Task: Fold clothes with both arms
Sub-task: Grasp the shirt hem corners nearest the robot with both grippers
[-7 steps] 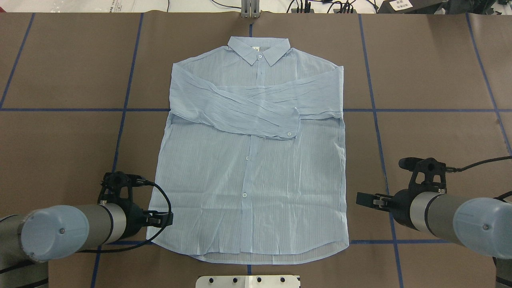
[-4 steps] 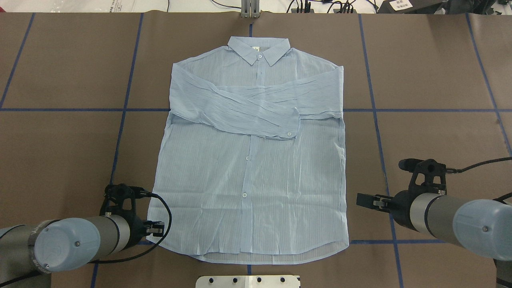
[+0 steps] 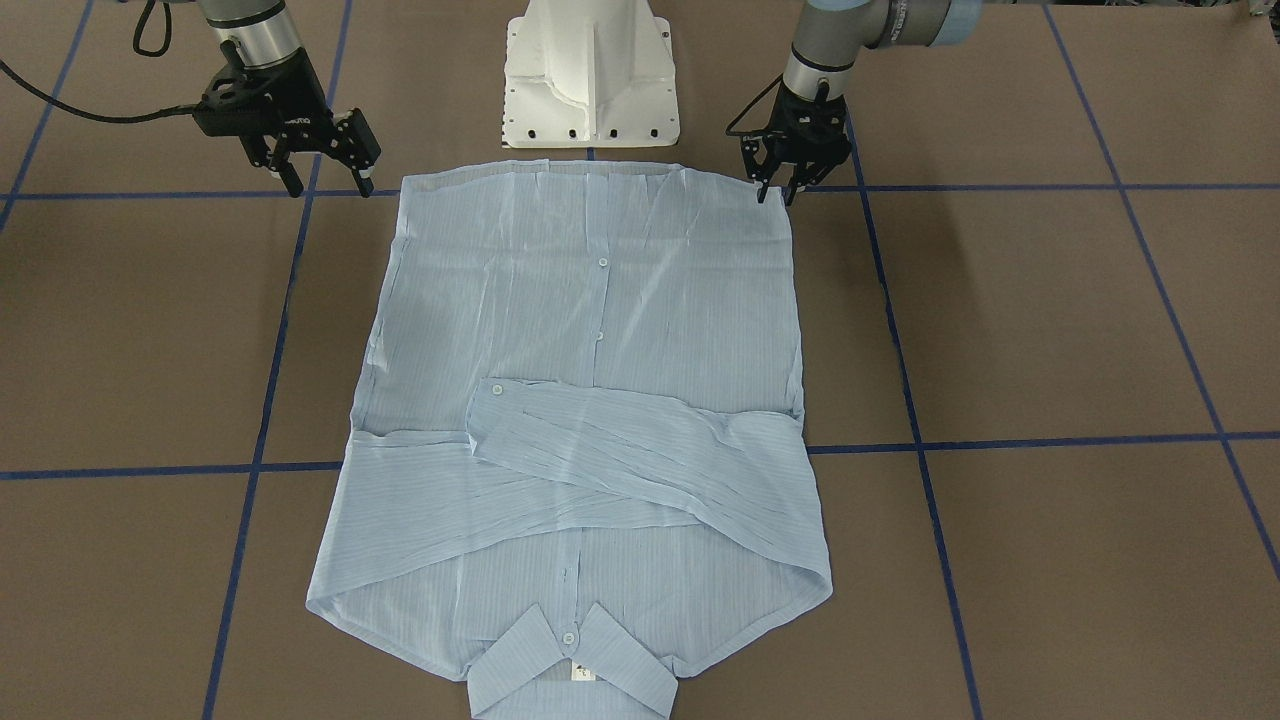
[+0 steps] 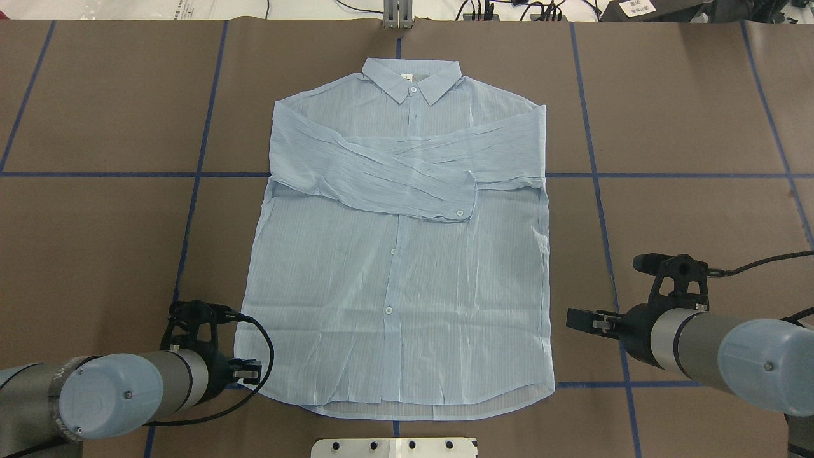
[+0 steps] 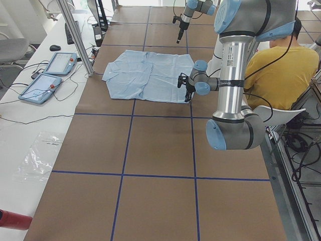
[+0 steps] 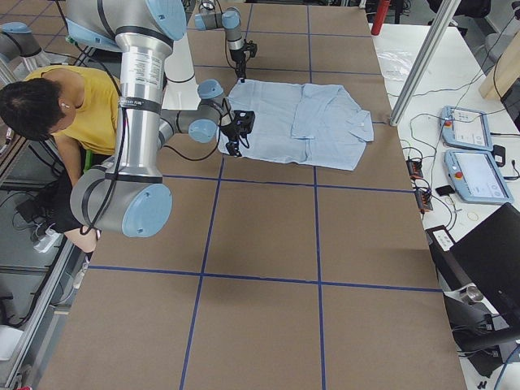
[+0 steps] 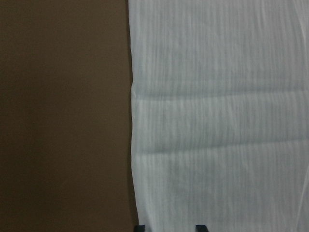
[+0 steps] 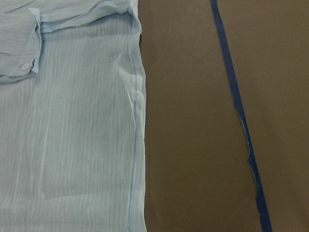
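The light blue shirt point(image 4: 400, 267) lies flat on the brown table, collar point(image 4: 412, 81) away from me, both sleeves folded across the chest. My left gripper point(image 4: 251, 371) is low at the shirt's near-left hem corner. The front-facing view shows it point(image 3: 775, 192) pointing down there. The left wrist view shows its two fingertips point(image 7: 140, 227) apart at the shirt's edge point(image 7: 133, 121), so it is open. My right gripper point(image 4: 575, 318) is open and empty, a little off the shirt's right edge; the front-facing view shows its fingers spread point(image 3: 330, 185).
The white pedestal base point(image 3: 590, 80) stands just behind the hem. Blue tape lines point(image 4: 598, 191) cross the brown table cover. A metal post point(image 4: 397, 16) stands at the far edge. Teach pendants point(image 5: 50, 73) lie on a side table. A person in yellow point(image 5: 281, 75) sits behind the robot.
My left gripper has drawn back toward me and down, ending at the shirt's near-left hem corner. The right arm has hardly moved. The shirt has not shifted.
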Controlling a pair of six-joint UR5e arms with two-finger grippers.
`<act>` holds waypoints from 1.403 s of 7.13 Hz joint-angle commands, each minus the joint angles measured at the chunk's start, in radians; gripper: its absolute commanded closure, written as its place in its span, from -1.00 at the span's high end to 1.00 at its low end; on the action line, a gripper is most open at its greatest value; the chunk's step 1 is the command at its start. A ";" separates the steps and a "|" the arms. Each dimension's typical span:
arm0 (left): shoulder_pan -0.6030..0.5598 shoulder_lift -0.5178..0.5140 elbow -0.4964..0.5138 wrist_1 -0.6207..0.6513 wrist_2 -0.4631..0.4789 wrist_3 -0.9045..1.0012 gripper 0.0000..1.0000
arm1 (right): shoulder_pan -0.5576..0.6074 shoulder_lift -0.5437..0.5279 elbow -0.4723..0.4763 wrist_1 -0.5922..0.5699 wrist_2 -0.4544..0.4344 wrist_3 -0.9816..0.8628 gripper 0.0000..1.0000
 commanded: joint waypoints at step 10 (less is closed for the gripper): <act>0.015 0.002 0.014 0.002 -0.003 0.000 -0.32 | -0.023 0.000 -0.004 0.000 -0.024 0.009 1.00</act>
